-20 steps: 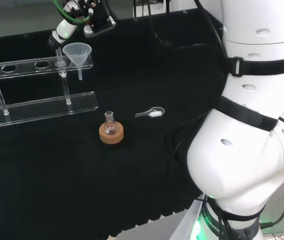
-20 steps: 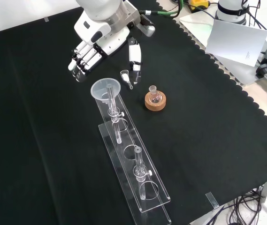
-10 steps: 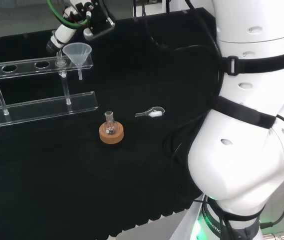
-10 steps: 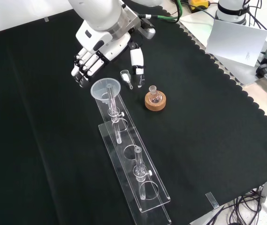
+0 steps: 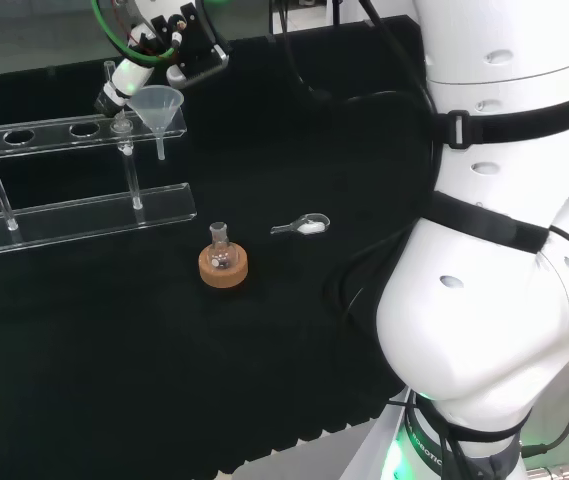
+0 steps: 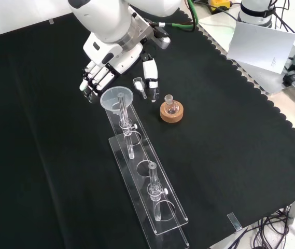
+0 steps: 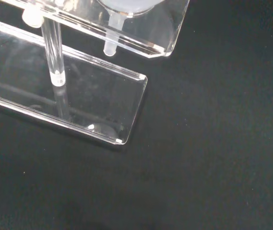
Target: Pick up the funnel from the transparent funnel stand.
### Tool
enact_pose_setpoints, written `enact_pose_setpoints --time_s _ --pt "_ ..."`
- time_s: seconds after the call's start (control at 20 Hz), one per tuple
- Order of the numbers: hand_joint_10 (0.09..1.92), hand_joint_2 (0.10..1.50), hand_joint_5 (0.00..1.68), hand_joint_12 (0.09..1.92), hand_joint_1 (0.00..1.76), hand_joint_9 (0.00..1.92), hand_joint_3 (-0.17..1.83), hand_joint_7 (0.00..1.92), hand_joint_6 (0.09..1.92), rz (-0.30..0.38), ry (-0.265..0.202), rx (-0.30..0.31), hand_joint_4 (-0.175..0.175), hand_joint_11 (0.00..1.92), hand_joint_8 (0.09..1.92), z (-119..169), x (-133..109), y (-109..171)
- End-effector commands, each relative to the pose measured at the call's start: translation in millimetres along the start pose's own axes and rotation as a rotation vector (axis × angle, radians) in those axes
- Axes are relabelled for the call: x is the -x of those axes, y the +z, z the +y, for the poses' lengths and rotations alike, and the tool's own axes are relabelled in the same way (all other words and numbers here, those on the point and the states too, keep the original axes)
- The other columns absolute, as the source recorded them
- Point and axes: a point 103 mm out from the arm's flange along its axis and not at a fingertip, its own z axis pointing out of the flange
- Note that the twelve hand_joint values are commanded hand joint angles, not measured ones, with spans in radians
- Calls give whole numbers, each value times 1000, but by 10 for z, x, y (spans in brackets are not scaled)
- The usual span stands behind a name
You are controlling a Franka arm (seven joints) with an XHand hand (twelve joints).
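Hand (image 6: 103, 70) up by the top end of the stand, in the front view, tipped down toward the tabletop (image 6: 230, 135). Fingers (image 6: 93, 80) mostly straight and spread a bit, thumb (image 6: 151, 72) sticking out apart from them, holding nothing. Fingertips just beside the rim of the funnel (image 6: 117, 98), not plainly touching it.

Funnel sitting upright in the end hole of the clear funnel stand (image 6: 147, 181), stem poking down through the hole. Same funnel (image 5: 156, 105) at the right end of the stand (image 5: 74, 215) in the head view.

Small flask (image 6: 171, 106) on a cork ring (image 6: 171, 114), near the stand. Little clear spoon (image 5: 302, 226) with white powder lying nearby.
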Motion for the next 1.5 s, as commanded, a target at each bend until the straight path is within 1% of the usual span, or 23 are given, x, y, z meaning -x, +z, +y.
enact_pose_setpoints --time_s 0.05,0.25,0.45,0.65,1.0,1.4,1.5 --pt "87 677 0 639 262 0 1 0 87 8 18 -19 -57 0 137 102 26 57" --pt "87 680 0 643 268 0 2 0 87 10 24 -33 -59 0 130 155 41 109" --pt "87 679 0 646 278 0 2 0 87 9 18 -45 -61 0 124 172 39 166" --pt "87 675 0 647 313 0 0 0 87 -7 -3 -57 -64 0 122 160 16 193" --pt "87 677 0 645 351 0 1 0 87 -1 -8 -84 -70 0 126 186 1 232" --pt "87 686 0 640 343 0 5 21 87 -7 1 -95 -71 0 143 186 65 208" --pt "87 687 0 637 341 0 5 30 87 -4 2 -112 -70 0 149 189 72 205"
